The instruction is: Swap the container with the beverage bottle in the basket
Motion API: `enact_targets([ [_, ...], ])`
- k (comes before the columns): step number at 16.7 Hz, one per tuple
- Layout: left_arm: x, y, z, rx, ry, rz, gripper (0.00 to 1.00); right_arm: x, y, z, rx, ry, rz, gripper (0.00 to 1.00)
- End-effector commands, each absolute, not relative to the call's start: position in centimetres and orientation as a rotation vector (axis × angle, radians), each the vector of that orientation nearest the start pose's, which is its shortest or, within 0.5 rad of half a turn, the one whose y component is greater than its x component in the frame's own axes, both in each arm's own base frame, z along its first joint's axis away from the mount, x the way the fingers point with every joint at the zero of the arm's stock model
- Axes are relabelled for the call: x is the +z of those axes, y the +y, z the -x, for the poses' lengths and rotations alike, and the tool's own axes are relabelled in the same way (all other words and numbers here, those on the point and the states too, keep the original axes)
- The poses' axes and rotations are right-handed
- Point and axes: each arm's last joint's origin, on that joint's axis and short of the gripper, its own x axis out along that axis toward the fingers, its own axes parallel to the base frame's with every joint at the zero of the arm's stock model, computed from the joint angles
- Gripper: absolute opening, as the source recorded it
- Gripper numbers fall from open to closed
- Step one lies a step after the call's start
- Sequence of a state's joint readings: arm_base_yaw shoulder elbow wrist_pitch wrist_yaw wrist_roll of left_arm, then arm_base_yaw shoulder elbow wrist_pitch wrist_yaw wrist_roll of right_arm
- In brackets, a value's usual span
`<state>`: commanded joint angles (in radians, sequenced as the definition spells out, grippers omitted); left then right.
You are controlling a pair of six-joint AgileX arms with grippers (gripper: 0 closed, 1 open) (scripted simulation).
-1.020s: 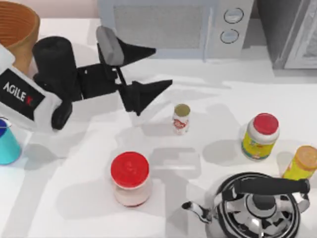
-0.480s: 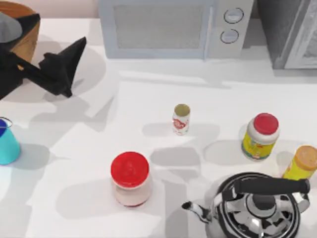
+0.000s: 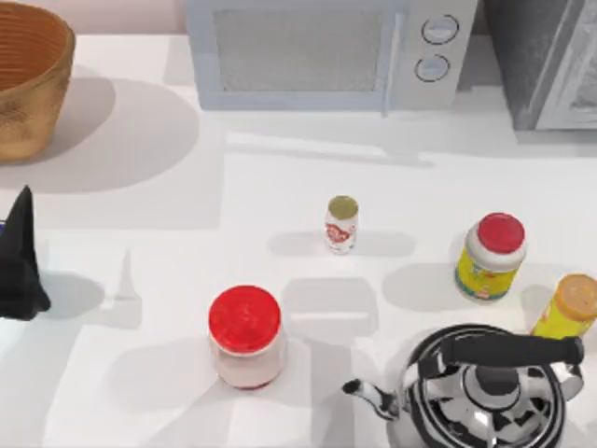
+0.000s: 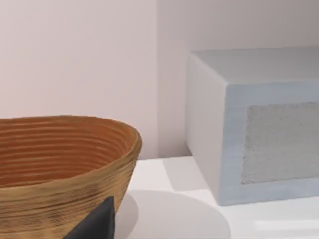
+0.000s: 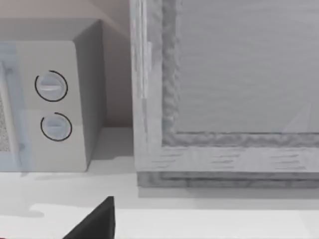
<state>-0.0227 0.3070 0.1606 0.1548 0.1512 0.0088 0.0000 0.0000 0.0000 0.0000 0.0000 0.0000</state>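
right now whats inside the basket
In the top view the basket sits at the table's far left corner; its visible ribbed inner wall is bare. The left wrist view shows its wall from the side, so the floor is hidden. The beverage bottle stands mid-table.

No legible text, brand, number or sign in any view. The beverage bottle (image 3: 341, 226) carries red print on white, too small to read. The bottle with a red cap (image 3: 491, 256) has a yellow label with coloured marks, unreadable. The microwave (image 3: 326, 51) shows two round dials (image 3: 438, 29), unmarked.
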Motion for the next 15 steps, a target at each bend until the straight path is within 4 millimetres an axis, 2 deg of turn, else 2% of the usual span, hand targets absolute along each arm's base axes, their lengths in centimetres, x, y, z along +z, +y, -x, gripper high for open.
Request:
enact_targets([
  [3,17.8,-0.4,-11.0,-0.066,-0.008,-0.002,1.00,16.0,-0.1,-10.6,0.000,0.000,0.000,1.00],
  [6,16.2,-0.1,-10.6,-0.007,-0.001,0.000,1.00,16.0,-0.1,-10.6,0.000,0.000,0.000,1.00],
  [15,16.1,-0.1,-10.8,0.003,0.001,-0.001,1.00,16.0,-0.1,-10.6,0.000,0.000,0.000,1.00],
])
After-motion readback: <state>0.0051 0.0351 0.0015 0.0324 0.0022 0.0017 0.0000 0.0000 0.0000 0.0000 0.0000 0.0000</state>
